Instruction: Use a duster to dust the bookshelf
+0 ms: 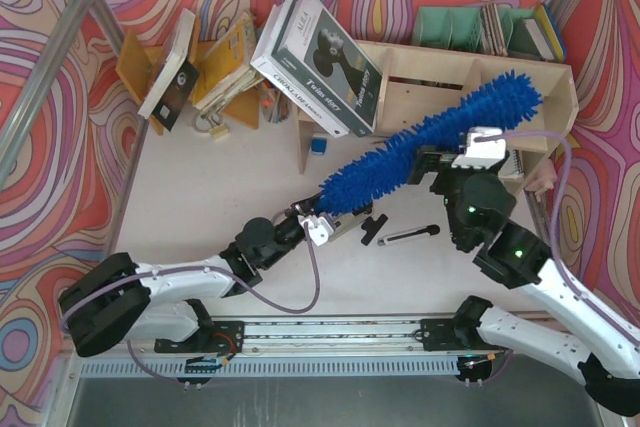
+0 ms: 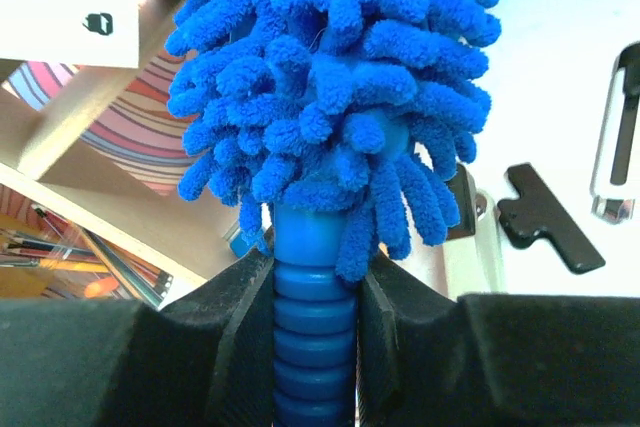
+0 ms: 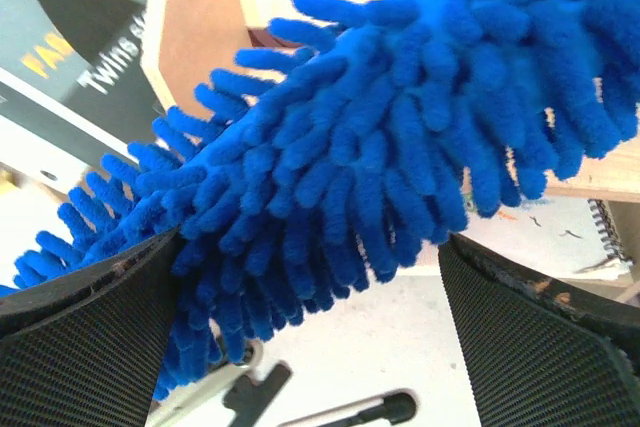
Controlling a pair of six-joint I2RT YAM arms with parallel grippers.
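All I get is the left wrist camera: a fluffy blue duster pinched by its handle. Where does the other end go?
Observer: Seen from above, the duster slants up and right, its tip over the bookshelf's right end.
Operator: Is the other arm helping?
Observer: The right hand straddles the fluffy middle, fingers wide apart.
Operator: Anything else by the shelf?
Observer: A large black-and-white box leans tilted at its left end.

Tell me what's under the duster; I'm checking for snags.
The table, with a black clip and thin rod near its handle end. Where the duster crosses the bookshelf, what's beneath is covered.
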